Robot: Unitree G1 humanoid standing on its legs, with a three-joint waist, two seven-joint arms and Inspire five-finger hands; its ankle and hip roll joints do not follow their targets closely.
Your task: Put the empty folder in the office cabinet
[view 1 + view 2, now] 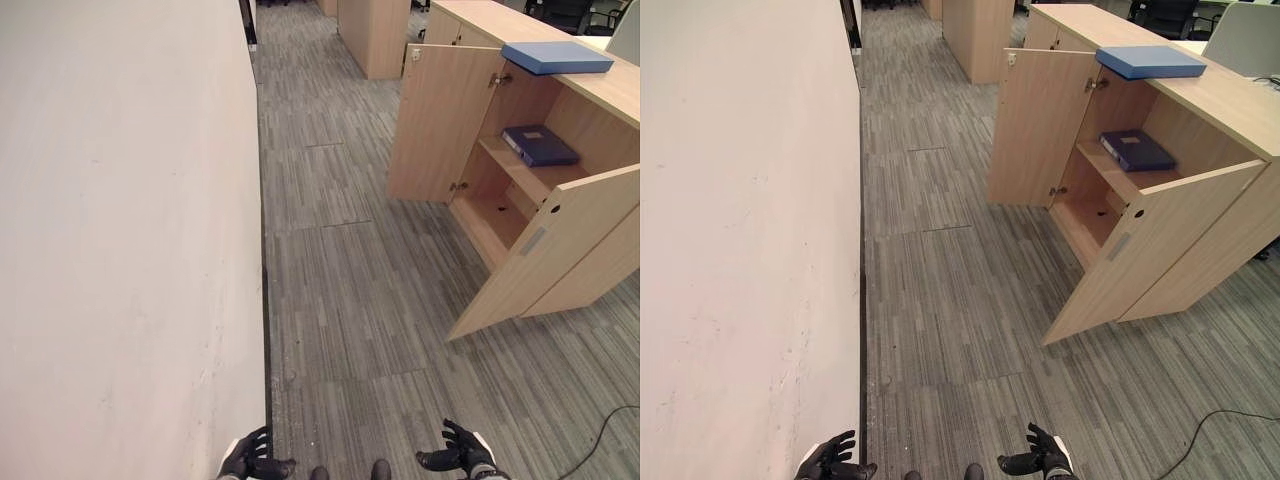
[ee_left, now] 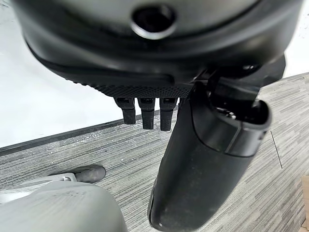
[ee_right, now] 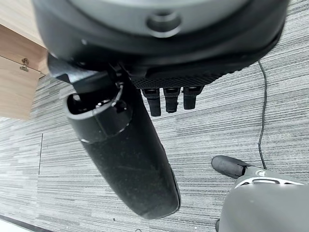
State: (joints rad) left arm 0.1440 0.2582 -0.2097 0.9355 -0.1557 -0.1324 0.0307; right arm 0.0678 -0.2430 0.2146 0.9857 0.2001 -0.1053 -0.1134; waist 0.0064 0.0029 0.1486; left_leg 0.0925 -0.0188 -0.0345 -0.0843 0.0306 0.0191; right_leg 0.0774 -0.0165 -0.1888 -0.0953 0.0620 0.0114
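A light blue folder [image 1: 556, 57] lies flat on top of the wooden office cabinet [image 1: 600, 85] at the upper right. Both cabinet doors stand open, and a dark blue folder [image 1: 540, 145] lies on the inner shelf. My left hand [image 1: 252, 458] hangs low near the view's bottom edge, beside the white wall, fingers relaxed and holding nothing. My right hand [image 1: 458, 452] hangs at the same height over the carpet, also open and empty. Both hands are far from the cabinet. In the wrist views the left thumb [image 2: 203, 164] and right thumb [image 3: 125, 154] stand straight.
A long white wall [image 1: 120, 240] runs along the left. Grey striped carpet [image 1: 340, 300] stretches ahead to the cabinet. The nearer open door [image 1: 550, 250] juts out toward me. Another wooden cabinet [image 1: 375, 35] stands farther back.
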